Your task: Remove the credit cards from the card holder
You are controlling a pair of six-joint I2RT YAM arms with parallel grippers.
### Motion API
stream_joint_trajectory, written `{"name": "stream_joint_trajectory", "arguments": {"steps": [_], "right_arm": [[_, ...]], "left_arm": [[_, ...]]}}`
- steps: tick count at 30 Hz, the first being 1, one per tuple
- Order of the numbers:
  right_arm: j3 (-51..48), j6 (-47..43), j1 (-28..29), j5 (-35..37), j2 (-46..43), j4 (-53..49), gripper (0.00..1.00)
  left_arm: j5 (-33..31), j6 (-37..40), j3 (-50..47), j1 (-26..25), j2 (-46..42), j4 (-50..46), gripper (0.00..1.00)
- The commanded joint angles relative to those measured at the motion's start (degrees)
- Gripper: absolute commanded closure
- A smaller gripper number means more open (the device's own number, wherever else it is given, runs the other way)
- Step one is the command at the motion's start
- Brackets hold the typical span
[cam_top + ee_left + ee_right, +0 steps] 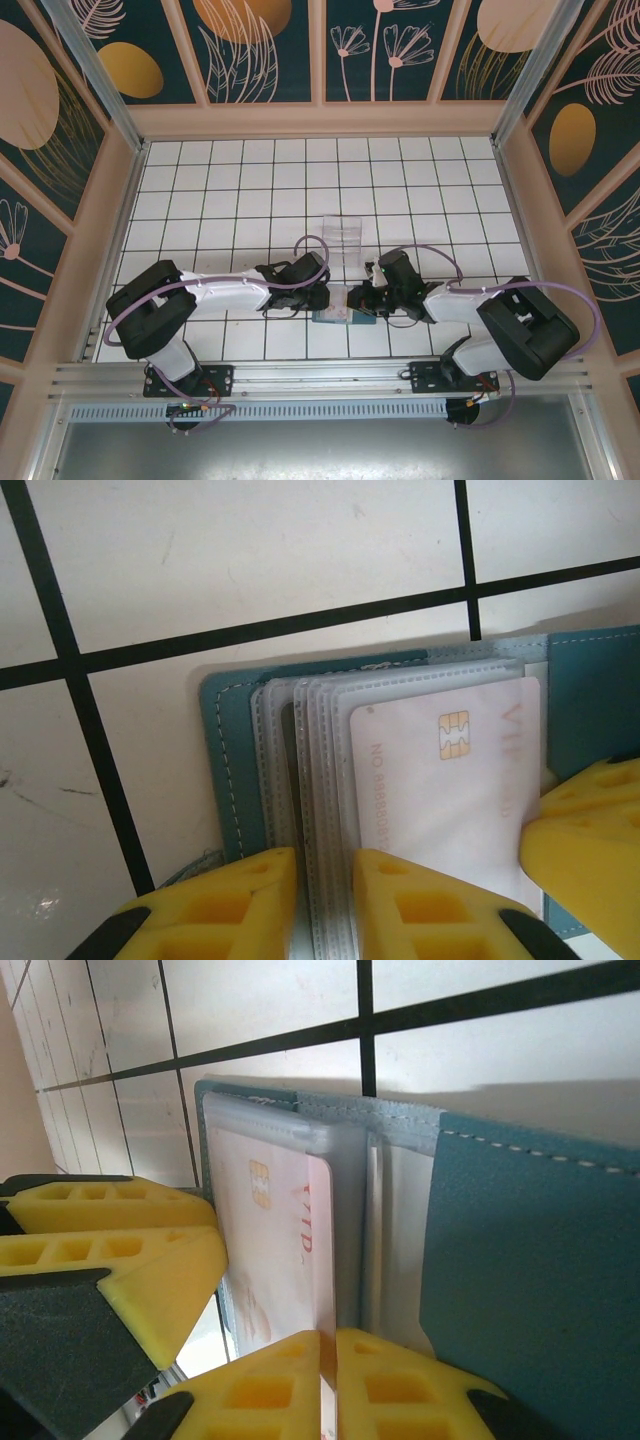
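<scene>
The teal-blue card holder (333, 318) lies open on the tiled table between both arms. In the left wrist view its teal cover (225, 760) frames a stack of clear sleeves, and my left gripper (325, 895) is shut on that stack. A pale whitish credit card (450, 780) with a gold chip sits in the front sleeve. In the right wrist view my right gripper (328, 1375) is shut on the near edge of that pale credit card (270, 1230), beside the card holder's teal flap (540, 1260). From above, left gripper (335, 298) and right gripper (358, 300) meet over the holder.
A clear plastic tray (342, 238) stands on the tiles just beyond the grippers. The table is white tile with black grid lines, walled by wooden rails on three sides. The left gripper's yellow fingers (110, 1240) crowd the card's left side in the right wrist view.
</scene>
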Motion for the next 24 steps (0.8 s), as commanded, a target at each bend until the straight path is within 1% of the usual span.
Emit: {"name": "stream_joint_trajectory", "arguments": {"steps": [1,3,7,18,19,21,24], "right_arm": [[-1.3,0.3,-0.7,-0.5,-1.3,0.4,0.92],[-1.5,0.3,-1.0,-0.5,-1.7,0.2,0.96],[-1.8,-0.2,-1.5,-0.6,-2.1,-0.6,0.99],[-3.1,-1.7,-4.4,-0.4,-5.1,-4.4,0.99],[-3.1,-1.8,-4.6,-0.5,-5.3,-4.4,0.98],[-3.1,-2.0,-4.8,-1.0,-5.4,-3.9,0.89],[-2.9,-2.2,-4.8,-1.8,-4.6,-2.7,0.81]], "left_arm": [[-0.5,0.4,-0.3,-0.1,2.8,-4.3,0.76],[-0.7,0.4,-0.3,-0.1,2.8,-4.4,0.76],[-1.1,0.4,0.0,-0.2,2.9,-5.1,0.76],[-1.9,0.3,0.7,-0.2,3.1,-6.5,0.76],[-1.9,0.3,0.7,-0.2,3.1,-6.5,0.76],[-1.8,0.3,0.8,-0.2,3.1,-6.5,0.76],[-1.8,0.4,0.9,-0.2,3.1,-6.6,0.76]]}}
